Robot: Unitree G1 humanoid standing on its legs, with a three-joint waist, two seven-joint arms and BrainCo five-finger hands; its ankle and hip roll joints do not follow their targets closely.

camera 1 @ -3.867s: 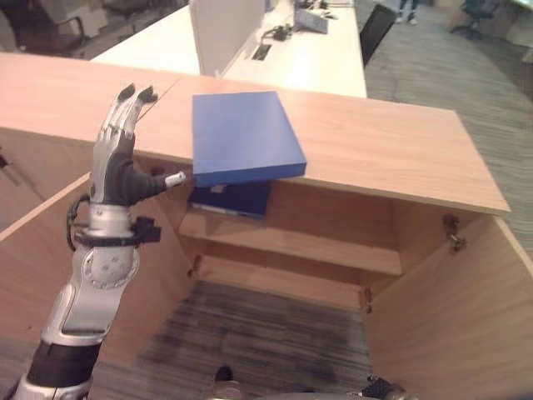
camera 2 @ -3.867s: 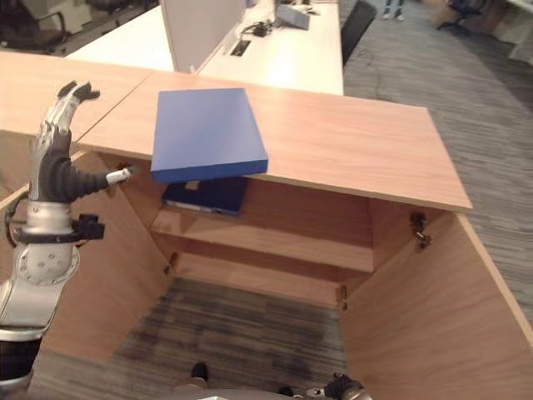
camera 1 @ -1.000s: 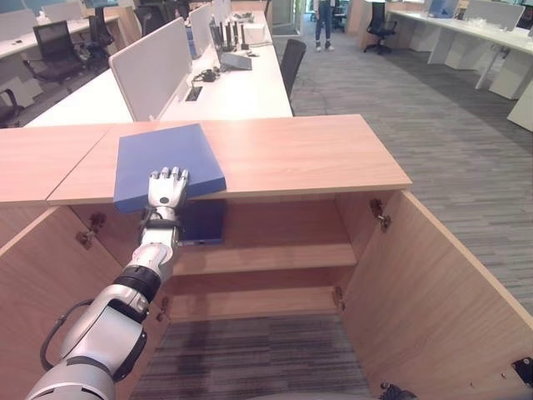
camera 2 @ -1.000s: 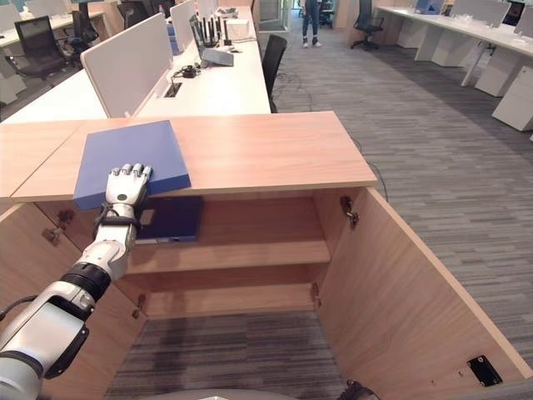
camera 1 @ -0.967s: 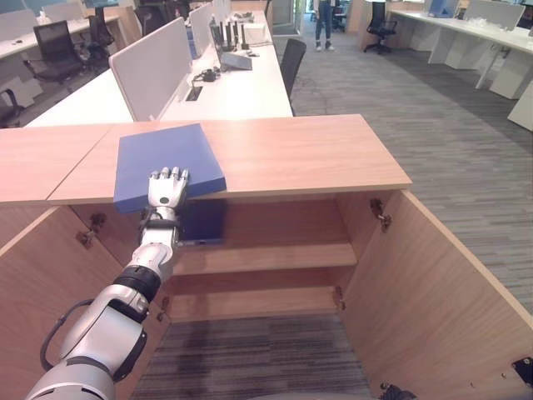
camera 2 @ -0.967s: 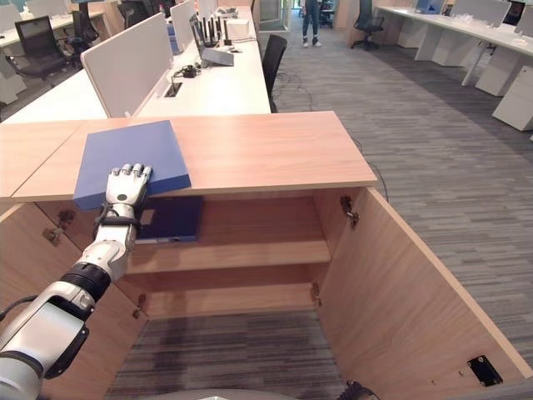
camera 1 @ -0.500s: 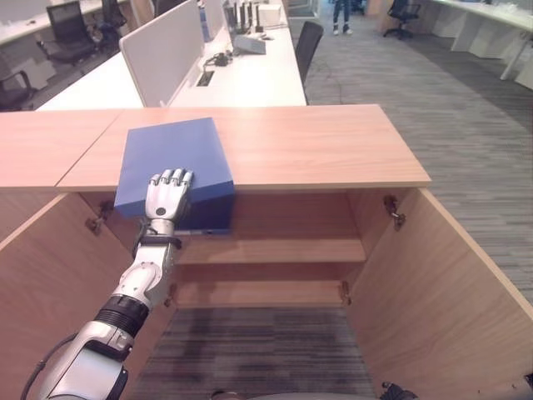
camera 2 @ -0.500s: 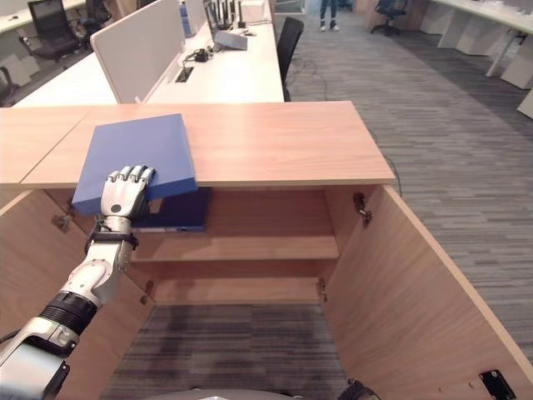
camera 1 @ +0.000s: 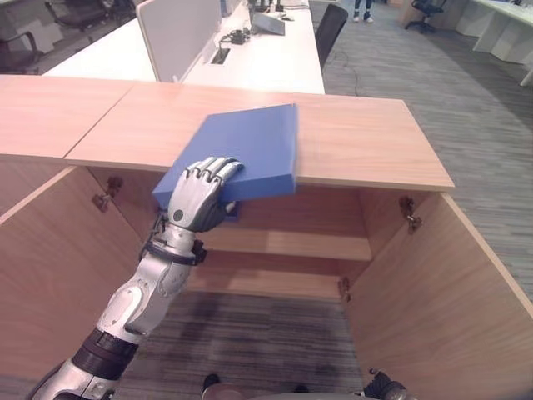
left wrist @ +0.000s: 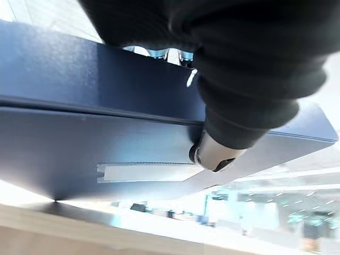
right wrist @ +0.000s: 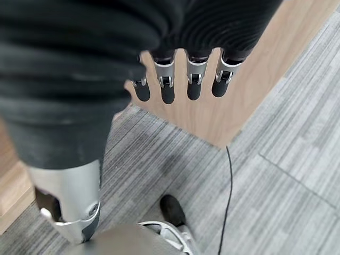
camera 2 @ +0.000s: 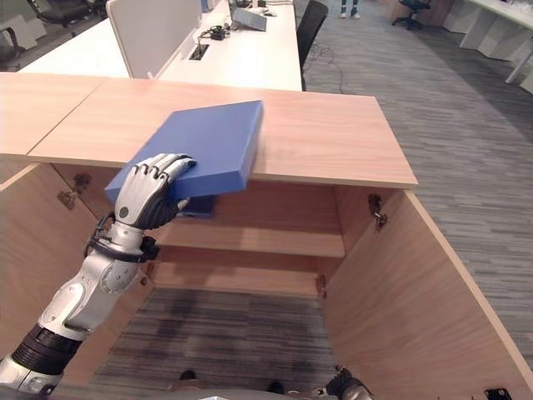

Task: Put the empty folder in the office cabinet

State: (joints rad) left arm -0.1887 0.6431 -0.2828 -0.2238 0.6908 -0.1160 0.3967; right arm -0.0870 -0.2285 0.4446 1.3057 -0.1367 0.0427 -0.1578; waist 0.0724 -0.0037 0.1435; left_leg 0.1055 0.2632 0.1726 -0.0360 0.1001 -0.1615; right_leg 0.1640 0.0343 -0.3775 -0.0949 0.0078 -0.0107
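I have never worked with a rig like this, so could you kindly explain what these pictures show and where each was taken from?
This is a humanoid robot with two arms. The two wide pictures come from its head camera, looking down at an open wooden cabinet. Its left hand grips the near corner of a blue folder that overhangs the cabinet top. One close picture is from the left wrist, showing the folder's underside and the thumb. The other is from the right wrist: the right hand hangs idle, fingers relaxed, above the carpet.
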